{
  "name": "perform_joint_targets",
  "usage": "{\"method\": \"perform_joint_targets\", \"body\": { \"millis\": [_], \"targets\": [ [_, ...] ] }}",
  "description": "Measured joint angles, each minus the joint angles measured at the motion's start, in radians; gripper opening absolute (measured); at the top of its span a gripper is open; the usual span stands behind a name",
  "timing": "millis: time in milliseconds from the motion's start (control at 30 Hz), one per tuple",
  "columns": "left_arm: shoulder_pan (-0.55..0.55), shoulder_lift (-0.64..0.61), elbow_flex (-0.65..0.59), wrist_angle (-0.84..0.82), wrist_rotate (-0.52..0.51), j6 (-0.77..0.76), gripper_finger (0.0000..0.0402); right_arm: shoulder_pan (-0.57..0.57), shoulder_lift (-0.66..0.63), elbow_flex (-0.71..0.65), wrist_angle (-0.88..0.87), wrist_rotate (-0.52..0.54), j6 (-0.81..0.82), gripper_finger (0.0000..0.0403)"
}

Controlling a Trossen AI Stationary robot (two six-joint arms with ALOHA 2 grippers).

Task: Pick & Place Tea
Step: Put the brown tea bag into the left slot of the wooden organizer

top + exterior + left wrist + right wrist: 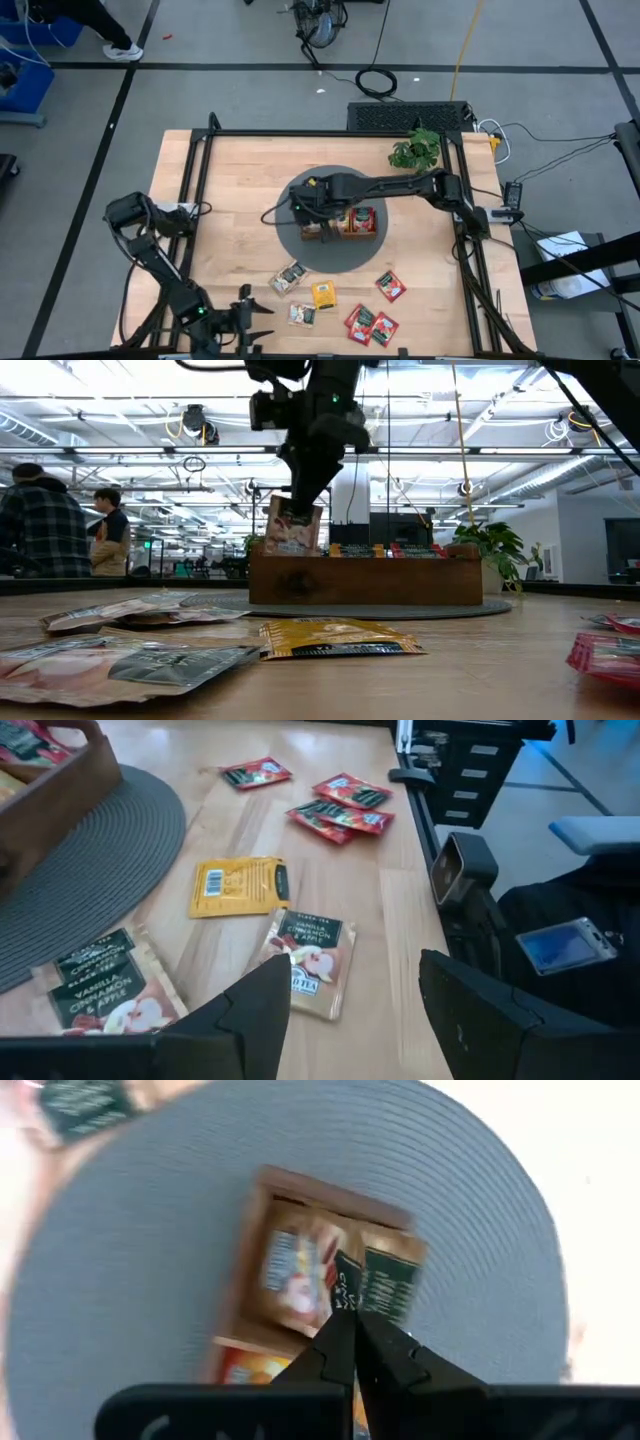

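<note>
Lying nearest along the table's front edge are loose tea sachets [323, 294], tan, yellow and red, with the left gripper [352, 1010] open just to the left of the tan ones. Farther back, on a round grey mat [300, 250], the wooden tray [352, 228] holds more sachets, and the right gripper [352, 1312] hangs over its end compartment, pinched shut on a tan sachet [292, 528] held upright. Its arm hides much of the tray from above; a potted plant [416, 148] stands beyond.
</note>
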Motion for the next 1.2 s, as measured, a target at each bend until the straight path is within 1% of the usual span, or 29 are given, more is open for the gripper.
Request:
{"method": "perform_joint_targets", "body": {
  "millis": [167,500,700,1033,1100,1200],
  "targets": [
    [-0.029,0.000,0.000,-0.032,-0.055,-0.012,0.0223,-0.041,0.000,0.000,0.002,0.000,0.002,0.0000],
    [-0.027,0.000,0.000,-0.048,-0.061,-0.023,0.0223,-0.061,0.000,-0.079,0.030,-0.002,0.002,0.0000],
    [-0.025,0.000,0.000,-0.049,-0.061,-0.025,0.0223,-0.031,0.000,-0.126,0.117,-0.001,-0.014,0.0000],
    [-0.019,0.000,0.000,-0.048,-0.061,-0.027,0.0223,0.025,0.000,-0.137,0.167,0.004,-0.018,0.0000],
    [-0.017,0.000,0.000,-0.048,-0.061,-0.029,0.0223,0.030,0.000,-0.137,0.169,0.036,-0.022,0.0000],
    [-0.017,0.000,0.000,-0.048,-0.061,-0.033,0.0223,0.038,0.000,-0.137,0.165,0.164,-0.058,0.0000]
  ]
}}
